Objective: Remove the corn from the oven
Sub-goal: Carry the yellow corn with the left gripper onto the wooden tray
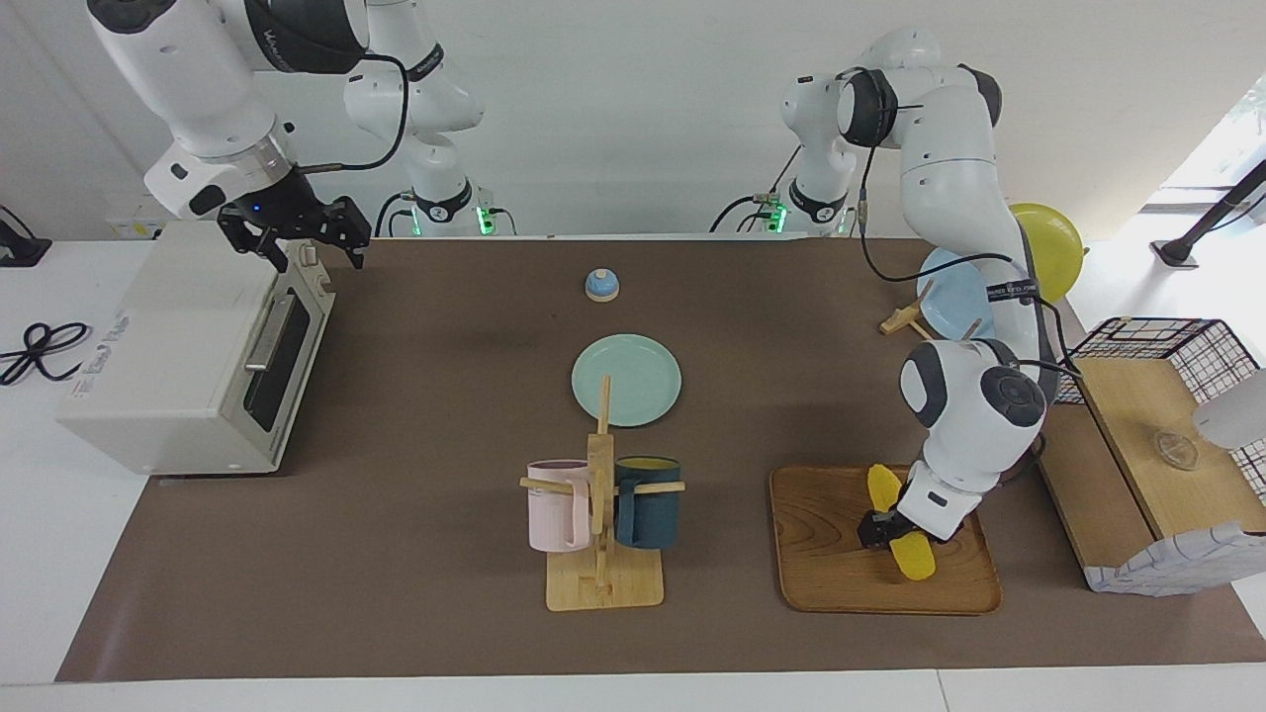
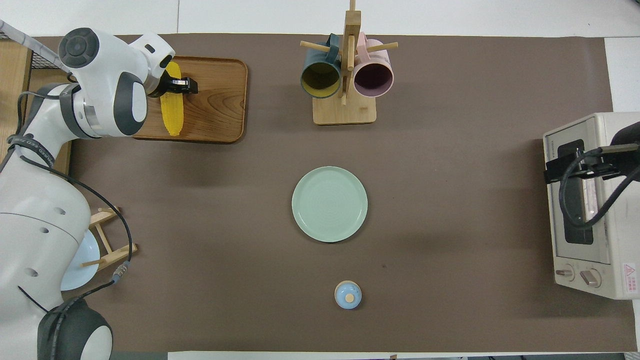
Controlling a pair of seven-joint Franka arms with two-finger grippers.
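The yellow corn is in my left gripper, which is shut on it around its middle. The cob hangs tilted, very low over the wooden tray at the left arm's end of the table; I cannot tell whether it touches. In the overhead view the corn lies across the tray under the left gripper. The off-white oven stands at the right arm's end with its dark glass door shut. My right gripper hovers over the oven's top edge, above the door, and shows over the oven from overhead.
A green plate lies mid-table. A wooden mug rack with a pink and a dark blue mug stands beside the tray. A small blue bell sits nearer the robots. A plate rack with a blue plate and a wooden box are at the left arm's end.
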